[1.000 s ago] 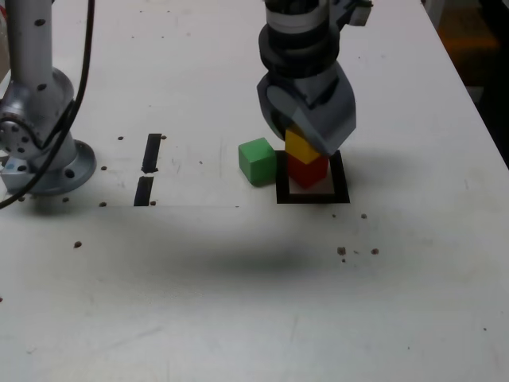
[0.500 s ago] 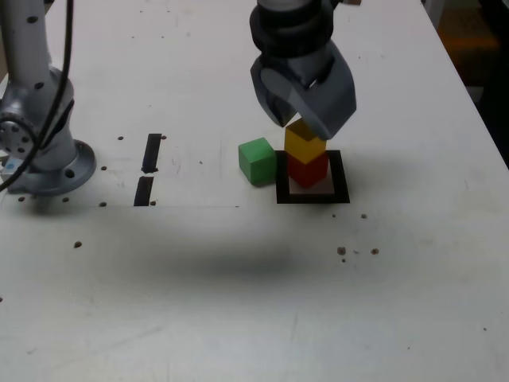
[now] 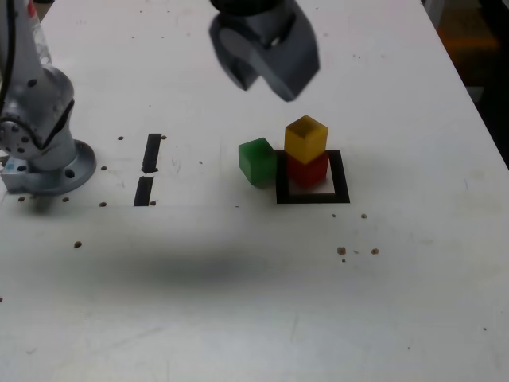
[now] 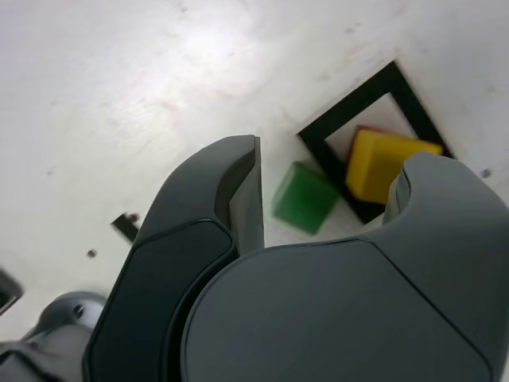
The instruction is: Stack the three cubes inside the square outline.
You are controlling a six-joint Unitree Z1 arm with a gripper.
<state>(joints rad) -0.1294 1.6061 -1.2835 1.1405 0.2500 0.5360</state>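
My grey two-fingered gripper point(image 3: 262, 60) hangs high above the white tabletop point(image 3: 238, 302), its jaws spread apart and holding nothing; in the wrist view the same gripper point(image 4: 326, 191) shows a wide gap between its two curved fingers. Below it, the small matte yellow cube point(image 3: 306, 138) sits on top of the small matte red cube point(image 3: 308, 169), turned slightly askew from it, and the red cube rests inside the black tape square outline with a white centre point(image 3: 340, 187). From the wrist view the yellow cube point(image 4: 382, 163) hides nearly all of the red one, and the square outline point(image 4: 354, 103) frames the pair. The small matte green cube point(image 3: 257, 161) lies on the table just outside the outline, on the exterior view's left of the stack, close to the tape's edge; the wrist view shows this green cube point(image 4: 305, 197) between my fingers' line of sight, slightly blurred. Two short black tape strips point(image 3: 149, 167) lie end to end with a small gap between them toward the exterior view's left, near the arm's round metal base point(image 3: 44, 155).
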